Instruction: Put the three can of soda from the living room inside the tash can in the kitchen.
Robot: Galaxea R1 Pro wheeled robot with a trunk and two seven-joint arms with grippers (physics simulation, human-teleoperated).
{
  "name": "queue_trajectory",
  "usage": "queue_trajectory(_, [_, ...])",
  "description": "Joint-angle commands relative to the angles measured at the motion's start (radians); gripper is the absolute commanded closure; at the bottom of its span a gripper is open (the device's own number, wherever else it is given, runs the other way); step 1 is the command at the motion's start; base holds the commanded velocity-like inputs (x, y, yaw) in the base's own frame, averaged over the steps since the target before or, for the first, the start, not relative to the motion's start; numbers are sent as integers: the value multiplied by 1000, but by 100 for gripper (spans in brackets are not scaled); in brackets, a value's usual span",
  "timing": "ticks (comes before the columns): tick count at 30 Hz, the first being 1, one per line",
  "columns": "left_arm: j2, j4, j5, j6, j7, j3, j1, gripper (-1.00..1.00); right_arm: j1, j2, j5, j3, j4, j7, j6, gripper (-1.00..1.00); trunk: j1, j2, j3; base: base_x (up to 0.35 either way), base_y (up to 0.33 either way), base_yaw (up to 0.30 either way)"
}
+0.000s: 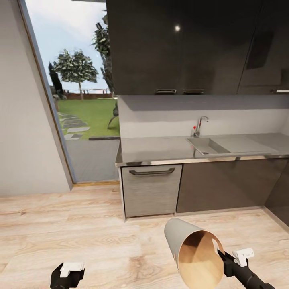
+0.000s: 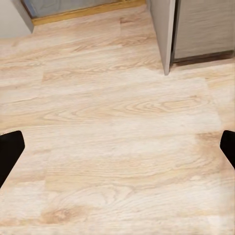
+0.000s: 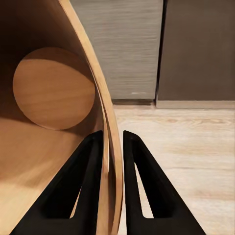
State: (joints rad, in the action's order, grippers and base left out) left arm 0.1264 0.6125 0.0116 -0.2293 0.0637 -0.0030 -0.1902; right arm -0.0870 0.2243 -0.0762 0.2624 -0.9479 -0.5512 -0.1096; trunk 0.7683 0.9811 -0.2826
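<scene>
Bin held on its side above the kitchen floor, in front of the sink counter.

The right gripper (image 3: pixel 113 147) clamps the bin (image 1: pixel 180 237) by its rim, 1 finger inside, 1 outside; its long axis runs from the counter (image 1: pixel 160 146) toward the robot, mouth facing the robot, wooden inside bare. The left gripper (image 2: pixel 117 149) hangs spread apart over the floor (image 1: pixel 80 233).

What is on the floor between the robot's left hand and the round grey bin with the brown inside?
Nothing: in the head view, just bare light wood floor lies between the left gripper and the bin.
</scene>
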Motion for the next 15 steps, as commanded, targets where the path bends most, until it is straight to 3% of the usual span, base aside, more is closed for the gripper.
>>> queue_trajectory(1, [0, -5, 0, -2, 0, 0, 0, -100, 0, 0, -10, 1, -2, -6, 1, 100, 0, 0, 0, -99, 22, 11])
queue_trajectory(8, [-2, -39, 0, -8, 2, -1, 0, -100, 0, 0, -10, 1, -2, -6, 1, 100, 0, 0, 0, -204, 95, 15])
queue_trajectory(15, [-3, -46, -1, -9, 2, -2, 0, -100, 0, -5, -8, -1, -2, -6, 1, 100, 0, 0, 0, -277, 152, 184])
